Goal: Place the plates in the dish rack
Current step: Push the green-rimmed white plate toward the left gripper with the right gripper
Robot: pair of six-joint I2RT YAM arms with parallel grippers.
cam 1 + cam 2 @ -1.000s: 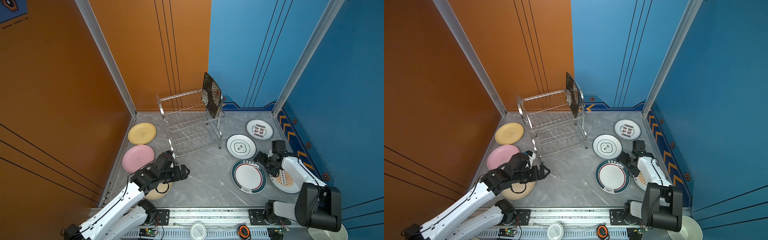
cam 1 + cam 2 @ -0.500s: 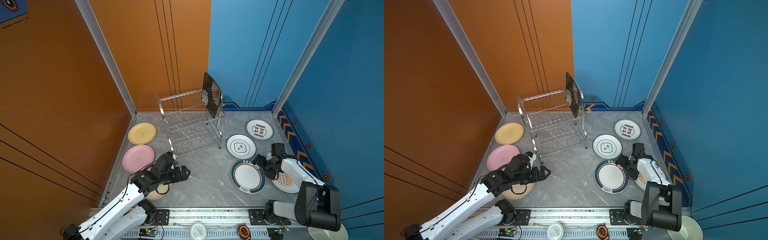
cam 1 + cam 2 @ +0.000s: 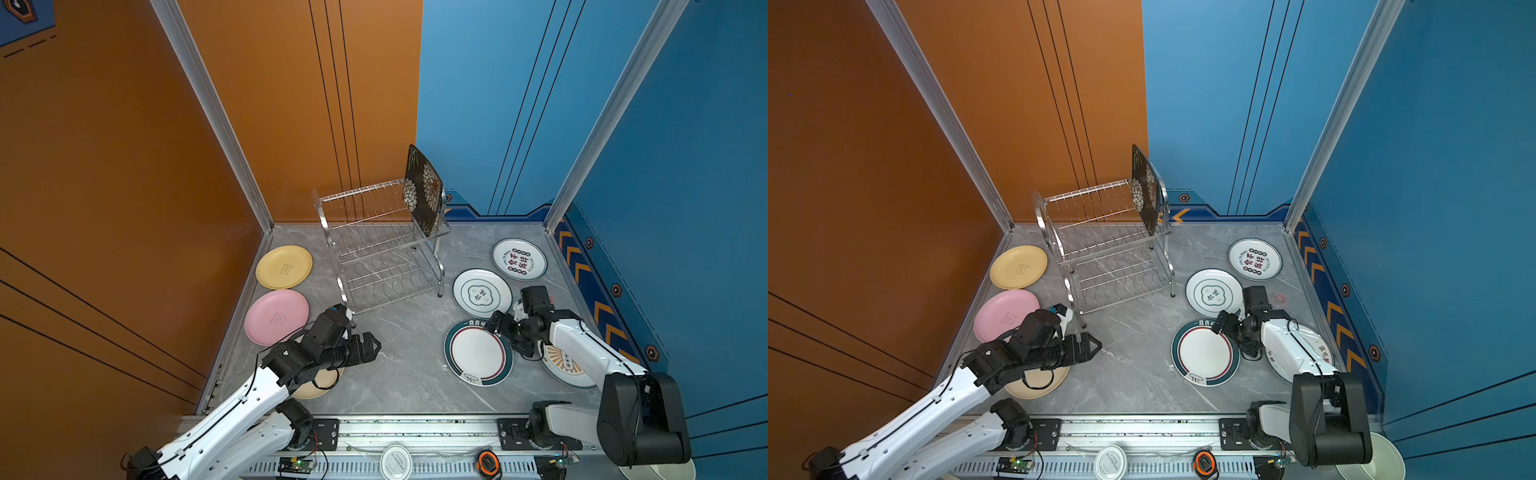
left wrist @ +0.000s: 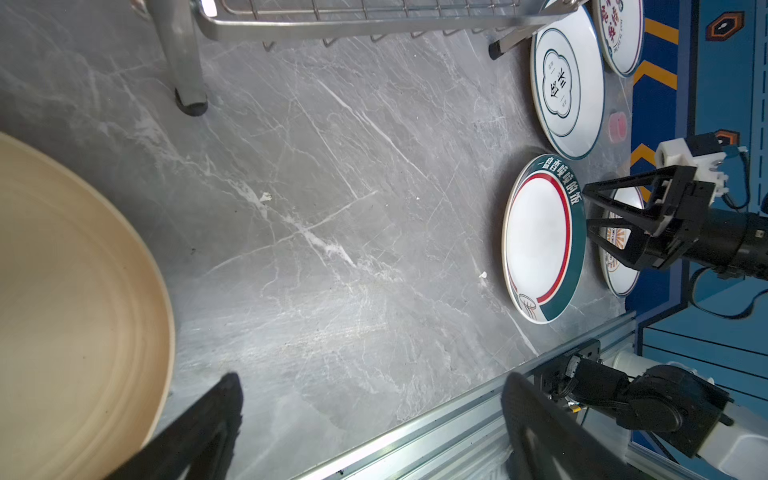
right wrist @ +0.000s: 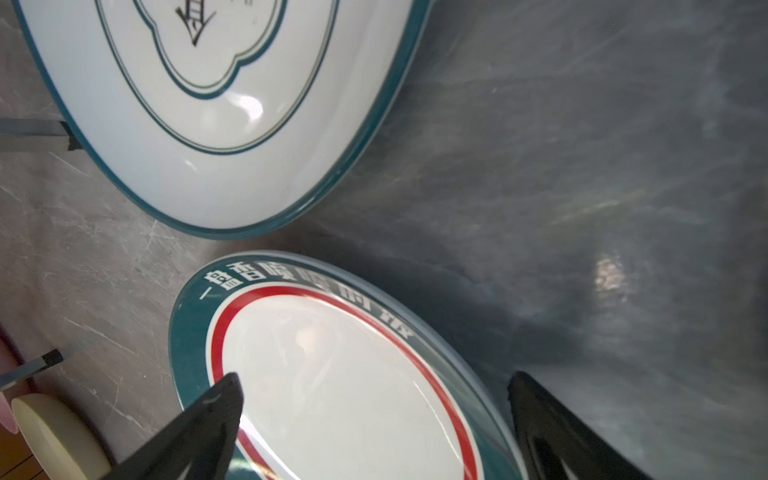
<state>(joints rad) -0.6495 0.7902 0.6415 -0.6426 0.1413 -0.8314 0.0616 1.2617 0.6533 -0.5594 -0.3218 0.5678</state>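
Your right end effector (image 3: 505,336), wide open and empty, hangs over the green-and-red-rimmed plate (image 3: 473,353) at its two o'clock edge; pinch there next.

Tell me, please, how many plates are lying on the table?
7. Left: yellow plate, pink plate, beige plate under the left arm. Right: red-lettered plate, cloud-motif plate, green-rimmed plate, sunburst plate partly under the right arm.

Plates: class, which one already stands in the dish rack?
The black square floral plate, on edge in the dish rack's upper tier. The round plates all lie flat on the table.
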